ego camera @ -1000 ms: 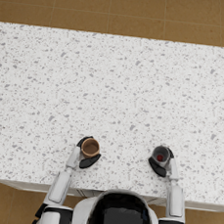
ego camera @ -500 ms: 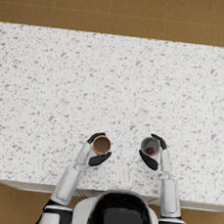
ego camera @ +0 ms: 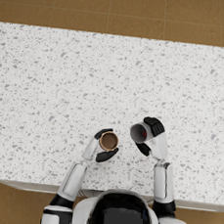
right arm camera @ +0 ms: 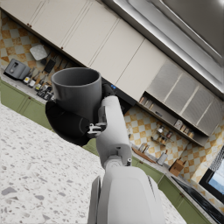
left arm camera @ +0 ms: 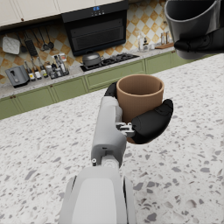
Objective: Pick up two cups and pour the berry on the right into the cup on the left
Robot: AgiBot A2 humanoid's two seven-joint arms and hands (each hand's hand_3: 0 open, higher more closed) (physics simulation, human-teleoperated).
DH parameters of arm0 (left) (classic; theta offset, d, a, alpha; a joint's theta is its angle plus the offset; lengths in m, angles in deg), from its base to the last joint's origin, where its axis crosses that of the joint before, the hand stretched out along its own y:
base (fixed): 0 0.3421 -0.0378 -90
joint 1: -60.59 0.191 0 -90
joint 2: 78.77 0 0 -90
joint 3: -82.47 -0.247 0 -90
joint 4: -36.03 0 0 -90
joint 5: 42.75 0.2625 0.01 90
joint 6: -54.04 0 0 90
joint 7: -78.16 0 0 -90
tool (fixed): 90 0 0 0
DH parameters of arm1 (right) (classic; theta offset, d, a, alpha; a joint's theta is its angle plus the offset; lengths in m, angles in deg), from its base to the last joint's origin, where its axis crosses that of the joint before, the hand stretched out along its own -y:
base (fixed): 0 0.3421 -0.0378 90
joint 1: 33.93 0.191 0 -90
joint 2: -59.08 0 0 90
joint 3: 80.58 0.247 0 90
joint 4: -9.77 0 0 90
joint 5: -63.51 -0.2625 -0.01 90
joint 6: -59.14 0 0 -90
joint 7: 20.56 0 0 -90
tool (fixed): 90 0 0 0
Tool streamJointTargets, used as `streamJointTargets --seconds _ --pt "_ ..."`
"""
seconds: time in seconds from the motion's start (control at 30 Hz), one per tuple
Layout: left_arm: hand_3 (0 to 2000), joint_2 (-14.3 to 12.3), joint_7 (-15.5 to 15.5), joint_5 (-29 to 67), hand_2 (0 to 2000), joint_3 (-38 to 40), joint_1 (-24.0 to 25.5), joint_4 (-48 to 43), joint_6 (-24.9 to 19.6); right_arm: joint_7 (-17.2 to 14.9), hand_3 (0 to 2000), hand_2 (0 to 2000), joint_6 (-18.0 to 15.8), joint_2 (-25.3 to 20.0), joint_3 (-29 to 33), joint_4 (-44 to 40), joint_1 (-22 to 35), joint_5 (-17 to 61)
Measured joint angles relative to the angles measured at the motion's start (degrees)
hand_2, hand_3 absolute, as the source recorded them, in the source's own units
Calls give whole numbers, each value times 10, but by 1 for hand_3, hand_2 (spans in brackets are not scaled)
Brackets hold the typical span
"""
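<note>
The grey cup point(ego camera: 140, 132) was up off the speckled countertop point(ego camera: 49, 77), gripped in the right hand point(ego camera: 150, 136) and tipped over so its mouth faced the brown cup point(ego camera: 108, 141). In the head view there was just a tiny red speck at the inside edge, probably the berry, but it was way too small to be sure. The right wrist view didn't help: it only caught the grey cup's outside wall point(right arm camera: 78, 94), rim and a bit of the inner wall, with dark fingers point(right arm camera: 65, 124) wrapped around it, bottom hidden.

The brown cup sat upright in the left hand point(ego camera: 103, 145), fingers closed round it, just beside the grey one but not touching. From the left wrist view the brown cup point(left arm camera: 139, 96) showed its rim and a bit of the inner wall, though the bottom wasn't visible, so no idea what was in it. The grey cup point(left arm camera: 192, 22) hung above it there, cut off by the frame edge. Background kitchen: stove point(left arm camera: 105, 59) and green cabinets point(left arm camera: 65, 89), a bit blurry.
</note>
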Motion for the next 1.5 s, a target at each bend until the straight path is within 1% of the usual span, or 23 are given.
streamJointTargets --seconds 0.17,0.53,0.57,0.6,0.87,1.4,1.5 --pt "1280 -7 0 0 2000 -6 -5 10 0 1 1280 2000 -3 -19 -20 -6 35 92" --pt "1280 -17 0 0 2000 -12 -7 20 0 1 1280 2000 -3 -41 -71 16 62 294" --pt "1280 -17 0 0 2000 -11 -7 22 0 1 1280 2000 -4 -43 -75 19 64 313" --pt "1280 -18 0 0 2000 -11 -7 23 0 1 1280 2000 -3 -30 -88 22 70 331" --pt "1280 -25 -1 0 2000 -5 -9 26 -1 1 1280 2000 -6 -30 -109 48 63 478" --pt "1280 -39 -1 0 2000 1 -16 36 0 2 1280 2000 -5 -36 -123 60 50 771" --pt "1280 -41 -1 0 2000 1 -18 37 0 2 1280 2000 -4 -35 -130 62 45 801"
